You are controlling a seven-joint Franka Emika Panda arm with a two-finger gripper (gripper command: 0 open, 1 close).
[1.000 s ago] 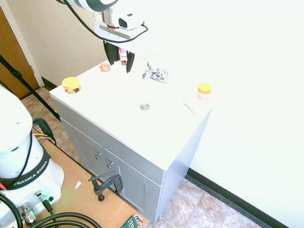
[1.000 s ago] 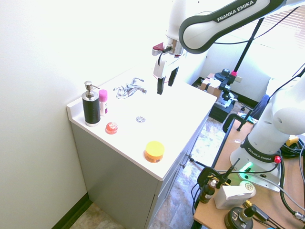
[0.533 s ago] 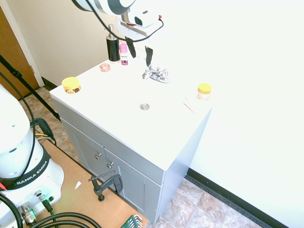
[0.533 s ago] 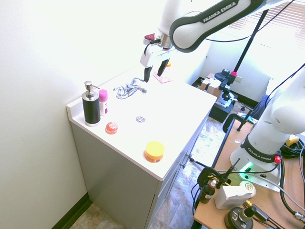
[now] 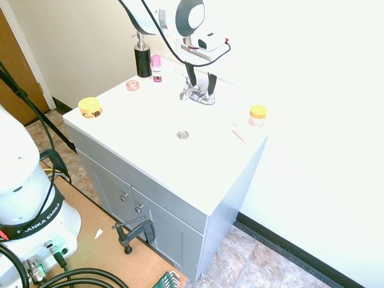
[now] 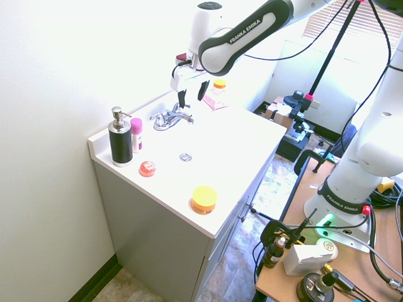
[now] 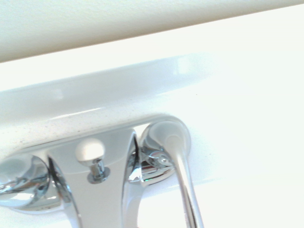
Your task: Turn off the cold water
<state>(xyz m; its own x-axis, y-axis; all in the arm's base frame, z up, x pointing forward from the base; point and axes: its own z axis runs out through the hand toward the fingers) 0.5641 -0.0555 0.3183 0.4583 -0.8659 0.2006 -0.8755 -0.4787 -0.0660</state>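
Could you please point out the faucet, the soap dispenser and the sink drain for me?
faucet (image 5: pixel 198 95), first exterior view, on its chrome base.
soap dispenser (image 6: pixel 119 144), second exterior view, on its dark body.
sink drain (image 5: pixel 183 135), first exterior view, on the metal ring's middle.

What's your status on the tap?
Pincer open, just above the tap. Handle not gripped yet. Nothing in the way.

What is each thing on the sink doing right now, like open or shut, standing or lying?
Gripper: open, fingers straddling the faucet.
Faucet: no running water visible.
Faucet handle: not gripped.
Soap dispenser: upright.
Pink bottle: upright, cap on.
Yellow jar: lid on, near the front edge.
Yellow-capped bottle: upright, capped.
Drain: cannot tell.
Cabinet doors: shut.
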